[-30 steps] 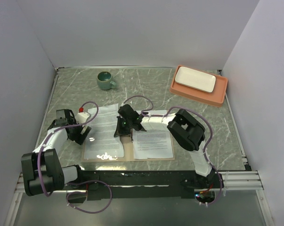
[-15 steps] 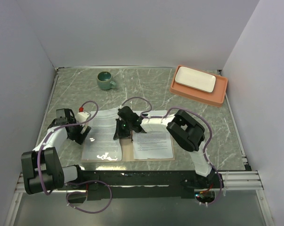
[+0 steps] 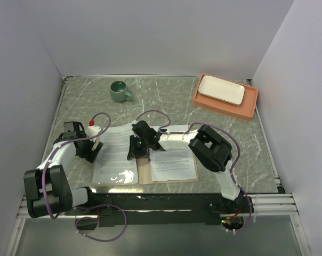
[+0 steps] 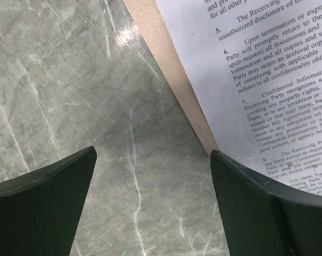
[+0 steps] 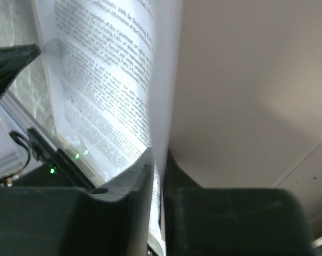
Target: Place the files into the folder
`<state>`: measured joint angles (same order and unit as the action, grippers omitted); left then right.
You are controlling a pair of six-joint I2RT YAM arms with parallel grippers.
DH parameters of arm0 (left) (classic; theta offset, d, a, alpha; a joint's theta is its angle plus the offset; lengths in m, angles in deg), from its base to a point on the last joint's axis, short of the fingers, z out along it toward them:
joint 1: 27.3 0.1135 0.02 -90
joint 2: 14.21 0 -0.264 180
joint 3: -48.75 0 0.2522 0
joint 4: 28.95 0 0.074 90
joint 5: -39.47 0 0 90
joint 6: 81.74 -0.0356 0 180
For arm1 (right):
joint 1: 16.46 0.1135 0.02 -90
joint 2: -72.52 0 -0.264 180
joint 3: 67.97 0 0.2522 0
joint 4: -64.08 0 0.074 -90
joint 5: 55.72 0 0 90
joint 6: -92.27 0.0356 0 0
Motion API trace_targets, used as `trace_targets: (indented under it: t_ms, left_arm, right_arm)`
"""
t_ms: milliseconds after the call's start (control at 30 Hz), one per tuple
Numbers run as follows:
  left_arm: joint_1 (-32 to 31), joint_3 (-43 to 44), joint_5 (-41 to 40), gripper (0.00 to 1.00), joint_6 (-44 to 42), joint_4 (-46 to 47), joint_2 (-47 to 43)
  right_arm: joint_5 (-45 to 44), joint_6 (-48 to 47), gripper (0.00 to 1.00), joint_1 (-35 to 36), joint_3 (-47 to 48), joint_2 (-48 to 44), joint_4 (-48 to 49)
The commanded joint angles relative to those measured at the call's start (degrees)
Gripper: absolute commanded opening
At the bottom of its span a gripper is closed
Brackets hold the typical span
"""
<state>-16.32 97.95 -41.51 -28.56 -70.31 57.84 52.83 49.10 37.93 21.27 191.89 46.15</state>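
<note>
The tan folder point(image 3: 144, 172) lies open and flat near the table's front edge. One printed file point(image 3: 115, 154) lies over its left half, and another file point(image 3: 171, 162) lies on its right half. My right gripper point(image 3: 135, 151) is shut on the right edge of the left file. In the right wrist view the jaws point(image 5: 158, 154) pinch that sheet point(image 5: 107, 80), which stands lifted beside the folder's bare inside point(image 5: 246, 80). My left gripper point(image 3: 93, 151) is open and empty at the folder's left edge. In the left wrist view its fingers point(image 4: 153, 154) hang over bare table, with the folder's edge point(image 4: 171, 80) and the file point(image 4: 267, 69) at upper right.
A green mug point(image 3: 119, 90) stands at the back, left of centre. An orange tray point(image 3: 201, 101) holding a white plate point(image 3: 220, 89) sits at the back right. White walls close in the left, back and right sides.
My right gripper has drawn the left file's edge slightly toward the front. The sheet has shifted left over the folder's left half. My left gripper has hardly moved.
</note>
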Motion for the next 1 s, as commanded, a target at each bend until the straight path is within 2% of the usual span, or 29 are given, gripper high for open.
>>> trace_targets:
  t_ms: [0, 33, 200, 233, 267, 400, 567, 633, 667, 700, 800, 867, 967]
  left_arm:
    - [0.18, 2.44, 1.36, 0.95, 0.34, -1.14, -1.30]
    - [0.18, 2.79, 1.36, 0.95, 0.34, -1.32, -1.47]
    - [0.27, 4.81, 1.53, 0.95, 0.61, -3.07, -2.00]
    - [0.27, 5.60, 1.62, 0.95, 0.69, -3.43, -2.18]
    - [0.35, 6.04, 1.79, 0.95, 0.96, -3.78, -2.53]
    - [1.06, 8.50, 3.11, 0.95, 1.13, -6.93, -3.67]
    - [1.59, 13.59, 4.60, 0.95, 1.75, -11.07, -5.42]
    - [1.59, 16.67, 6.62, 0.95, 2.27, -13.87, -6.13]
    - [1.59, 17.72, 7.93, 0.95, 2.89, -14.76, -6.48]
    - [1.50, 20.08, 10.04, 0.95, 3.33, -15.90, -6.66]
    - [0.36, 24.48, 12.42, 0.94, 5.87, -19.33, -6.14]
    - [-2.18, 25.64, 13.57, 0.94, 8.51, -20.13, -5.44]
    - [-9.20, 25.82, 11.56, 0.94, 13.25, -18.65, -4.47]
  right_arm:
    - [-2.63, -1.56, 0.28, 1.42, 3.18, -0.89, -5.40]
    - [-2.64, -1.91, 0.32, 1.42, 3.35, -1.24, -5.76]
    - [-4.75, -3.76, 0.38, 0.89, 4.58, -4.14, -10.42]
    - [-5.27, -4.02, 0.50, 0.81, 4.85, -4.67, -11.82]
    - [-5.54, -4.20, 0.56, 0.46, 5.02, -5.46, -12.62]
    - [-6.50, -5.34, 0.66, -0.43, 5.47, -7.48, -16.84]
    - [-9.21, -8.15, 0.73, -1.04, 5.81, -12.14, -21.57]
    - [-10.02, -8.51, 0.80, -1.83, 5.29, -14.59, -22.90]
    - [-9.32, -7.99, 0.85, -2.53, 4.42, -15.56, -22.65]
    - [-6.18, -6.15, 0.99, -4.54, 0.93, -16.79, -19.68]
    - [-0.90, -3.95, 0.99, -7.54, -7.85, -21.71, -9.86]
    - [-0.79, -3.76, 0.99, -8.51, -10.26, -23.74, -6.83]
    - [-0.44, -4.38, 0.99, -8.42, -10.88, -23.48, -4.63]
